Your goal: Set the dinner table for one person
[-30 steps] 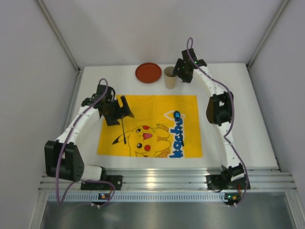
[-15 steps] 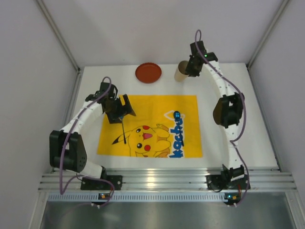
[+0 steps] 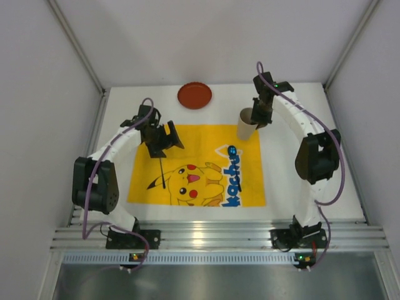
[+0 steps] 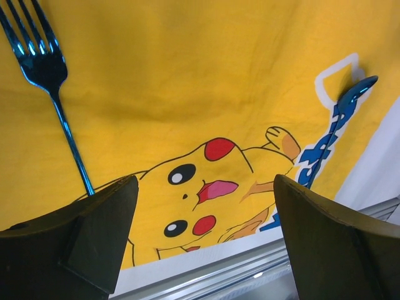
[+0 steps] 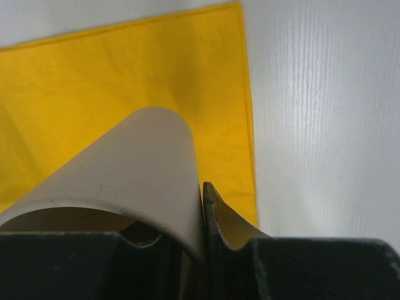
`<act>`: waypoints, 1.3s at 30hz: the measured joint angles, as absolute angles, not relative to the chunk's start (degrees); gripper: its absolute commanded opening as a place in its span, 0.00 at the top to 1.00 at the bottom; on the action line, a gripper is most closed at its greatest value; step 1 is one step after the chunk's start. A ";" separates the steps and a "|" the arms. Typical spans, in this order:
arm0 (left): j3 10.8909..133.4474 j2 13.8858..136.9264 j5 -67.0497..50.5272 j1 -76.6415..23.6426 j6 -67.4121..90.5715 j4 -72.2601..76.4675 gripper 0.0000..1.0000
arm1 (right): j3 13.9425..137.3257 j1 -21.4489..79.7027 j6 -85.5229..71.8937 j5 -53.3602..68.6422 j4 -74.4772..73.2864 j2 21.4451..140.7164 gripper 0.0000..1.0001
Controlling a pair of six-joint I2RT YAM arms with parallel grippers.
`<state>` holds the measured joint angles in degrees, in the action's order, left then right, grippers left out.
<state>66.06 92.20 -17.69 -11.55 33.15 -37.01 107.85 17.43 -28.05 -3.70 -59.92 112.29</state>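
White worktop (image 3: 278,181) carries a yellow mat (image 3: 200,144), its blue lettering reading "kachu". Left hand (image 3: 165,139) has its fingers wide apart and empty, over the mat's left part near the fork (image 4: 47,69). Right hand (image 3: 258,119) is clamped on the wall of a tilted tan cup (image 3: 247,125) at the mat's far right corner. Red plate (image 3: 194,95) lies beyond the mat.

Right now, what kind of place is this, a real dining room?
Probably a robot test booth, not a home: plain white walls close around a white table, and two robot arms are bolted to a metal rail at its edge.
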 measured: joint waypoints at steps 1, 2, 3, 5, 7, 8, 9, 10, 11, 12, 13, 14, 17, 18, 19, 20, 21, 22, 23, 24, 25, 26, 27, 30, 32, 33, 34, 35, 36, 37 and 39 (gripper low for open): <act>66.59 92.47 -17.74 -11.62 33.15 -36.93 0.05 | 106.48 17.58 -28.08 -3.55 -60.34 113.01 1.00; 67.31 92.73 -17.76 -11.75 33.15 -36.82 0.05 | 105.93 17.74 -28.08 -3.51 -60.53 113.71 1.00; 68.01 92.97 -17.82 -11.77 33.17 -36.80 0.05 | 105.56 17.82 -28.10 -3.46 -60.49 114.43 1.00; 70.08 93.71 -18.00 -11.86 33.15 -36.82 0.05 | 105.38 17.93 -28.12 -3.40 -59.90 115.52 1.00; 72.20 94.45 -18.11 -11.97 33.17 -36.73 0.05 | 105.47 18.02 -28.18 -3.51 -58.72 116.44 1.00; 73.38 94.89 -18.13 -12.03 33.17 -36.69 0.05 | 105.80 18.09 -28.23 -3.62 -58.54 116.84 1.00; 74.41 95.29 -18.13 -12.10 33.28 -36.73 0.05 | 106.45 18.20 -28.29 -3.81 -58.35 117.56 1.00; 75.68 95.92 -18.11 -12.21 33.36 -36.62 0.06 | 107.44 18.35 -28.32 -4.08 -58.04 118.41 0.95; 76.88 96.44 -18.09 -12.29 33.50 -36.82 0.06 | 108.14 18.50 -28.32 -4.32 -57.74 119.04 0.87; 78.59 97.34 -18.04 -12.40 33.67 -36.84 0.06 | 108.86 18.68 -28.32 -4.62 -57.49 119.68 0.78; 80.09 98.26 -17.91 -12.51 33.89 -36.86 0.06 | 109.27 18.90 -28.42 -4.89 -57.04 120.16 0.63; 81.91 99.31 -17.74 -12.60 34.11 -36.99 0.06 | 109.62 19.09 -28.62 -5.13 -56.71 120.55 0.55; 90.67 104.66 -16.71 -12.86 34.59 -38.11 0.06 | 109.71 19.79 -28.32 -5.80 -56.16 121.36 0.45; 94.02 106.69 -16.27 -12.86 34.65 -38.20 0.06 | 109.71 20.10 -28.16 -5.96 -56.10 121.64 0.42; 97.10 108.66 -15.62 -12.91 34.68 -38.06 0.06 | 109.69 20.23 -28.12 -6.00 -56.12 121.95 0.38; 100.25 110.56 -14.92 -12.91 34.81 -38.35 0.06 | 109.69 20.45 -28.21 -6.13 -56.12 122.21 0.34; 103.68 112.75 -13.89 -12.93 35.00 -38.57 0.06 | 109.69 20.58 -28.23 -6.22 -56.16 122.45 0.28; 106.39 114.61 -13.19 -12.93 35.33 -38.39 0.06 | 109.73 20.71 -28.27 -6.28 -56.29 122.58 0.27; 108.31 116.01 -12.29 -12.91 35.66 -38.11 0.06 | 110.08 20.80 -28.14 -6.44 -56.86 122.78 0.25; 110.02 117.49 -11.64 -12.91 35.99 -37.76 0.06 | 110.61 20.84 -28.05 -6.52 -57.28 122.89 0.22; 111.39 118.89 -10.83 -12.91 36.34 -37.19 0.06 | 111.53 20.86 -28.10 -6.72 -57.91 122.96 0.18; 112.38 119.94 -10.31 -12.91 36.56 -36.86 0.07 | 112.88 20.86 -28.10 -7.11 -58.81 122.98 0.15; 113.62 121.30 -9.50 -12.91 36.86 -36.84 0.07 | 114.24 20.86 -28.03 -7.55 -59.57 122.98 0.12; 119.22 126.65 -7.73 -12.91 37.52 -36.82 0.07 | 119.68 20.67 -27.70 -9.10 -61.32 122.61 0.06; 122.50 130.13 -6.72 -12.91 37.67 -36.05 0.07 | 122.19 20.29 -27.42 -9.72 -62.33 121.21 0.04; 123.07 131.22 -6.50 -12.88 37.82 -35.53 0.07 | 122.76 20.10 -27.24 -9.89 -62.70 119.92 0.04; 123.13 132.07 -6.33 -12.84 38.06 -34.68 0.07 | 122.93 19.79 -26.92 -10.07 -63.11 117.89 0.04; 123.07 132.97 -6.09 -12.84 38.52 -33.78 0.08 | 122.91 19.49 -26.61 -10.20 -63.55 116.16 0.04; 122.87 133.67 -5.89 -12.82 38.98 -32.95 0.08 | 122.89 18.94 -26.37 -10.39 -64.07 113.91 0.04; 122.72 134.26 -5.48 -12.82 39.42 -32.27 0.09 | 122.32 18.41 -25.98 -10.50 -64.07 111.66 0.04; 122.69 135.50 -4.58 -12.80 40.45 -30.63 0.09 | 119.61 16.71 -25.45 -10.79 -64.40 106.06 0.04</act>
<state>122.69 135.50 -4.58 -12.80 40.45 -30.63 119.61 16.71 -25.45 -10.79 -64.40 106.06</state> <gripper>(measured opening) 0.916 0.959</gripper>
